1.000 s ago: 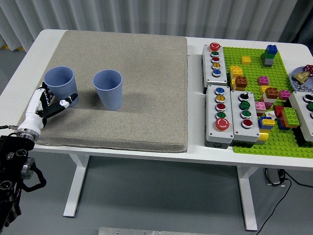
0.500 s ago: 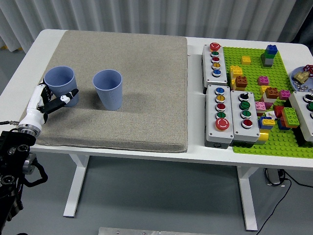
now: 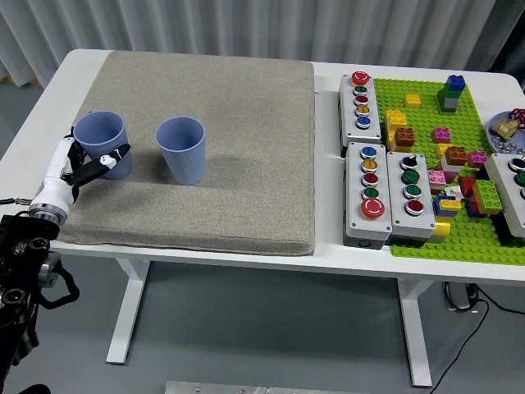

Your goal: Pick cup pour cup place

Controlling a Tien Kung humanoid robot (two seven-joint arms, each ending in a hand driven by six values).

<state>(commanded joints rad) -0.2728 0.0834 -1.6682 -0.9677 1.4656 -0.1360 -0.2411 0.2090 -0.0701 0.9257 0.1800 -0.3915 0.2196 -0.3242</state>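
Two light blue cups stand upright on the grey mat (image 3: 205, 123): the left cup (image 3: 100, 135) near the mat's left edge and the right cup (image 3: 181, 146) a little to its right. My left hand (image 3: 92, 161) reaches in from the lower left at the left cup's base. Its thumb (image 3: 113, 155) lies across the cup's lower front and its fingers (image 3: 74, 156) are at the cup's left side, still spread. The cup rests on the mat. What is inside the cups cannot be seen. My right hand is out of view.
To the right of the mat are grey button boxes (image 3: 362, 101) (image 3: 387, 193). Beyond them is a green baseplate (image 3: 426, 123) with several coloured bricks. A small bowl (image 3: 509, 131) sits at the right edge. The white table (image 3: 49, 107) ends just left of the hand.
My left hand has moved up and forward to the left cup, its thumb now against the cup's lower front. Neither cup has moved.
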